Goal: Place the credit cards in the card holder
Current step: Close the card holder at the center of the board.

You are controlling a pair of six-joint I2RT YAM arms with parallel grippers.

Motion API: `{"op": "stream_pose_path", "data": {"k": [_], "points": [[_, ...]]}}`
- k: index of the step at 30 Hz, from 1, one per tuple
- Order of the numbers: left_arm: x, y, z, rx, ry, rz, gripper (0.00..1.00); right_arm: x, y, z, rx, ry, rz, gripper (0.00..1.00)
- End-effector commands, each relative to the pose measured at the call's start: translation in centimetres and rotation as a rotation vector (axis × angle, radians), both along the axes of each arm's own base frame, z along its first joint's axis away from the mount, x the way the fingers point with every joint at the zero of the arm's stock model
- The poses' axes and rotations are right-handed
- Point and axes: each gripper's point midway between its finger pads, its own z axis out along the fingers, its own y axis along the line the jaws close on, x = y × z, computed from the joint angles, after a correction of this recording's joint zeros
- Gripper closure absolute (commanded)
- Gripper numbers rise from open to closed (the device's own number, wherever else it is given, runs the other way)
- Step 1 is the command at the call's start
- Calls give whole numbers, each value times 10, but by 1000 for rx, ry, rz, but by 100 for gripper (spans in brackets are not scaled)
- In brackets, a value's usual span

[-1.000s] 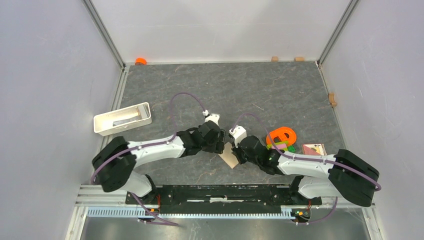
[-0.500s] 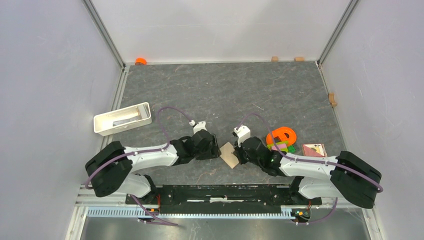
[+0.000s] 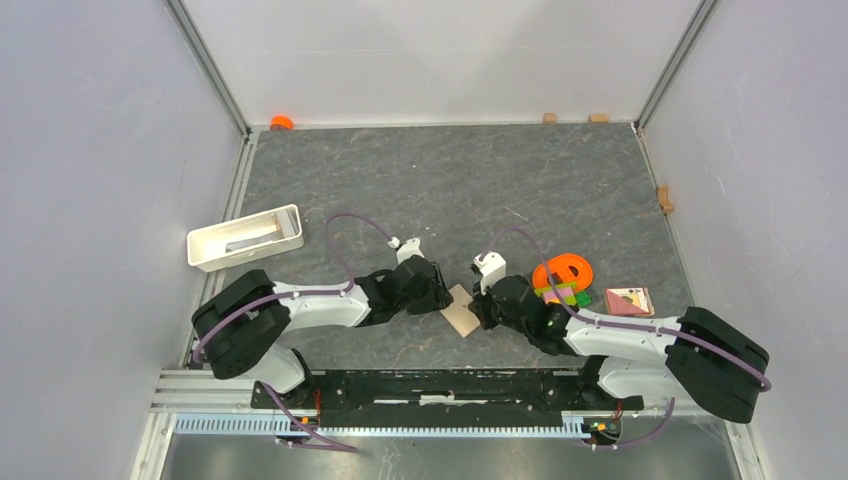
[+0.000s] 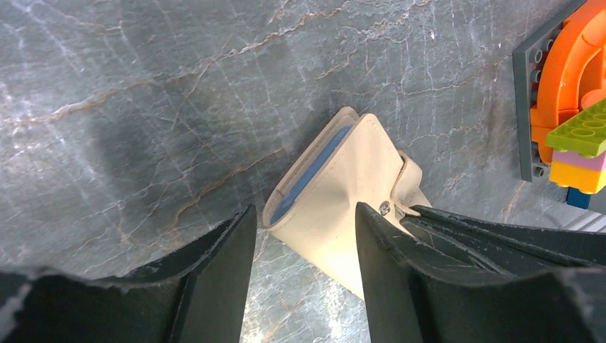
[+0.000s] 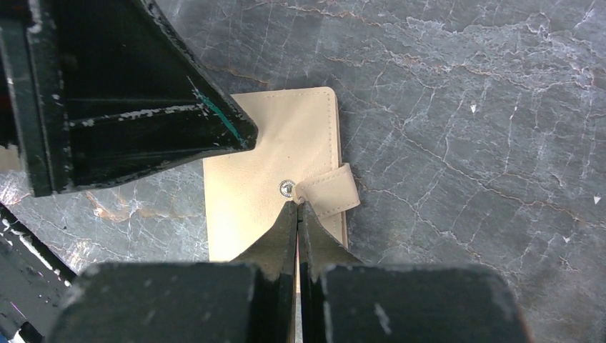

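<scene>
Card holder (image 3: 460, 311) lies folded on the grey table (image 3: 480, 180) near the front edge, between both arms; a blue-grey pocket edge shows where it gapes slightly. Left gripper (image 4: 304, 213) has its jaws apart, straddling the holder's corner; right gripper (image 5: 297, 206) has its jaws pressed together, tips at the snap tab (image 5: 330, 191); whether they pinch the tab is unclear. Pale reddish card (image 3: 627, 299) sits well to the right, beside the toy bricks (image 3: 562, 277).

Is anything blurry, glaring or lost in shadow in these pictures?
Top view: even light, sharp, faint shadows under the arms. Left wrist view: holder sharp, a soft dark shadow on the table to its left. Right wrist view: no glare, but the right gripper, close to the lens, is dark with little detail.
</scene>
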Motion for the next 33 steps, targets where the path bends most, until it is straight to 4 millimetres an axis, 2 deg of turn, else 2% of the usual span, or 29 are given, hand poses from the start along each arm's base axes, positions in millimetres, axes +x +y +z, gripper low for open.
{"op": "stream_pose_path", "data": {"k": [1, 15, 33], "points": [[-14, 18, -29, 162, 61, -43, 41, 4, 2, 7, 33, -28, 10, 100], [-17, 19, -41, 236, 74, -82, 45, 2, 13, 9, 22, -55, 115, 100], [-17, 17, -43, 246, 84, -90, 46, -7, 13, -7, -47, -22, 190, 100]]}}
